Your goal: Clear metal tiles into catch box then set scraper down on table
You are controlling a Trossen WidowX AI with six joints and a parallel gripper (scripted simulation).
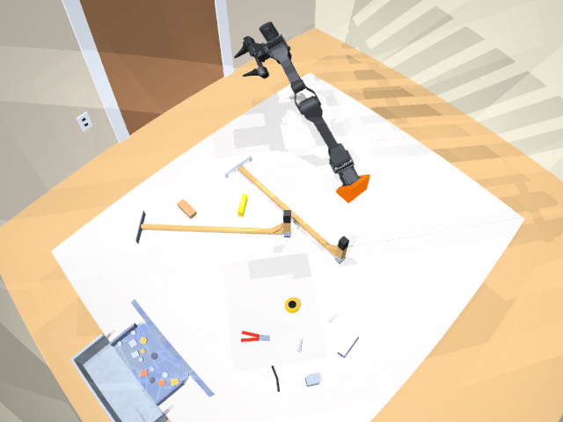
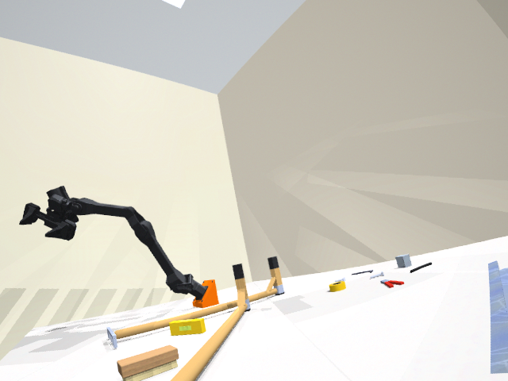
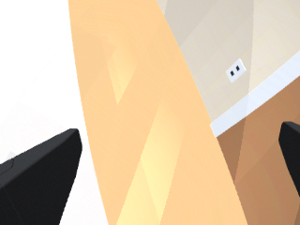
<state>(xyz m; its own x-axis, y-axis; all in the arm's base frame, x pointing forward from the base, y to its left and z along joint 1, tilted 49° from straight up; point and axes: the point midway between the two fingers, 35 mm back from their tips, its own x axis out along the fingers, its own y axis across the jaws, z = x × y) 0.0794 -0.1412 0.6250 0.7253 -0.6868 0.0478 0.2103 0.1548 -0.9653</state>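
My gripper [image 1: 245, 61] [image 2: 40, 225] [image 3: 183, 135] is open and empty. It hangs high over the table's far edge near the door, far from every tool. Two long wooden-handled scrapers lie crossed in the middle of the white mat. One scraper [image 1: 204, 228] [image 2: 213, 344] has a dark blade. The other scraper [image 1: 268, 192] [image 2: 143, 327] has a light blade. The bluish steel bench plate [image 1: 161, 349] [image 2: 498, 320] sits at the near left corner with several small tiles on it. The grey catch box [image 1: 106, 379] adjoins its far end.
A wooden brush [image 1: 186, 208] [image 2: 148, 360] and a yellow level [image 1: 243, 204] [image 2: 187, 326] lie near the scrapers. A yellow tape roll [image 1: 292, 304], red pliers [image 1: 252, 334], a hex key [image 1: 347, 347] and a grey block [image 1: 312, 378] lie nearer. The arm's orange base [image 1: 354, 187] stands mid-mat.
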